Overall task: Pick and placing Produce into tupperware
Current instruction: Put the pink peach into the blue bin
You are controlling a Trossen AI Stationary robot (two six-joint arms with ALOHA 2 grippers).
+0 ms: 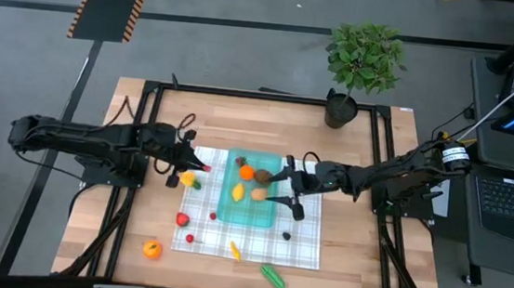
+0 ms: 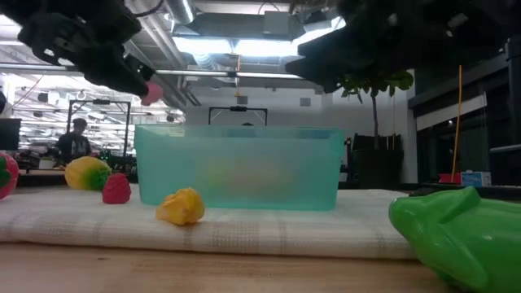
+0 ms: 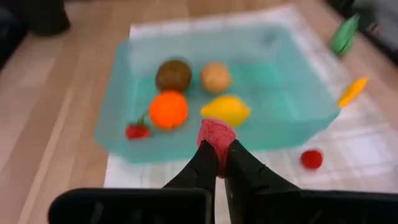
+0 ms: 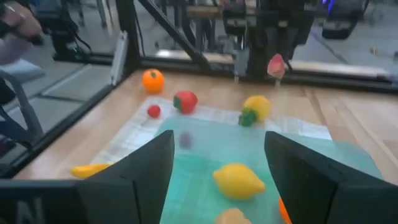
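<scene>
The left gripper has its jaws pinched on a small pink-red piece of produce, carried in the air just short of the tub, near its left wall in the high view. What the coming move seems to turn on is that gap: the tub lies straight ahead of the jaws, its near wall just beyond the piece, so a short reach forward should put the piece over the open basin before release (a drop too early would land on the checked cloth). Already inside are a brown piece, a tan one, an orange, a lemon and a small red piece. The right gripper hangs over the tub's right end, jaws spread and empty, so it is in fact closer to the basin, but the left arm carries the load. Other produce lies loose on the cloth and counter: a yellow-green piece below the left gripper, a strawberry, an orange fruit, a yellow strip and a green piece.
</scene>
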